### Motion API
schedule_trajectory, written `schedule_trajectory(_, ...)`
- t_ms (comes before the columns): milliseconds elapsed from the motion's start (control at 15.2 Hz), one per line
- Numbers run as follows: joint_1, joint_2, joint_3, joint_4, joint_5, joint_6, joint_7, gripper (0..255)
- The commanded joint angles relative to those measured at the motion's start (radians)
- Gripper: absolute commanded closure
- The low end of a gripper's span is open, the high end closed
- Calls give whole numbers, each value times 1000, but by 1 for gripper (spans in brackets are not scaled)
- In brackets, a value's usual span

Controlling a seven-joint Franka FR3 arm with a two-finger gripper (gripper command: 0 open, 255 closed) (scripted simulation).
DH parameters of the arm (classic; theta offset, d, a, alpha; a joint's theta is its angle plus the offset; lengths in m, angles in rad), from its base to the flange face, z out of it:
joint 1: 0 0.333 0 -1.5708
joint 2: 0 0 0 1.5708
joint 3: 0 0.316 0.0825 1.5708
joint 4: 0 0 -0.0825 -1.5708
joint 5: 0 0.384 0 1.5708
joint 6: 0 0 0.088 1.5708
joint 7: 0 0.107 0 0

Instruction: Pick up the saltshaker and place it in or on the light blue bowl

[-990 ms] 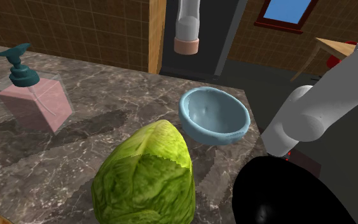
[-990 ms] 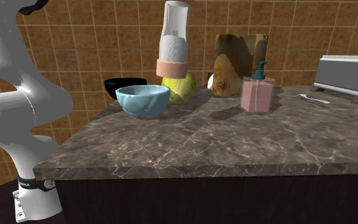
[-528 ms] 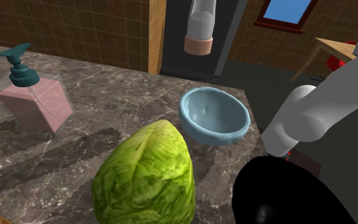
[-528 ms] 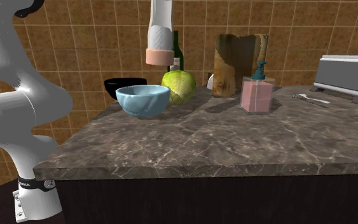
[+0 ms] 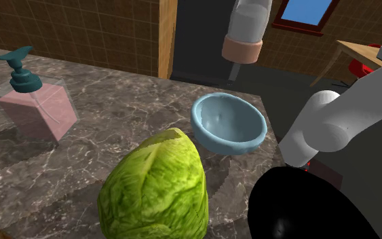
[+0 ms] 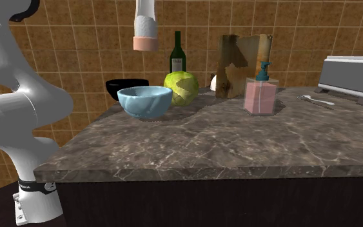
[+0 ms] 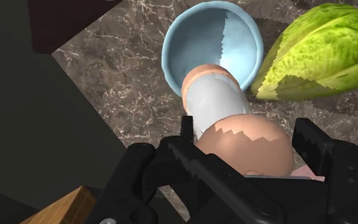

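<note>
A: Big first: the table point(image 5: 101, 146), dark and marbled. A lettuce point(image 5: 155, 193) sits on it, and just beside that the light blue bowl point(image 5: 228, 124), near the table's corner by the arm.
B: Saltshaker point(image 5: 245, 30)?
A: In the air, high above the bowl, upright. The fingers point(image 7: 317, 149) pinch it by its upper end, one on each side.
B: So we call the step lower and release.
A: Yes. We'd go straight down. In the wrist view its low end sits by the bowl's rim, not dead centre, so we'd nudge toward the middle. We'd open only once the base is down in the bowl. Dropped from this height it would likely tip or bounce out.
B: Looks?
A: Slim cylinder, pale whitish body, salmon-pink band at the low end, pink rounded top between the fingers.
</note>
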Motion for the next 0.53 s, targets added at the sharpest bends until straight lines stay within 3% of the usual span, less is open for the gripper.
schedule_trajectory(0,8,-13,21,27,21,-31,46,255)
schedule_trajectory(132,14,-21,43,57,43,-59,93,255)
schedule_trajectory(462,21,-95,28,-88,51,11,58,255)
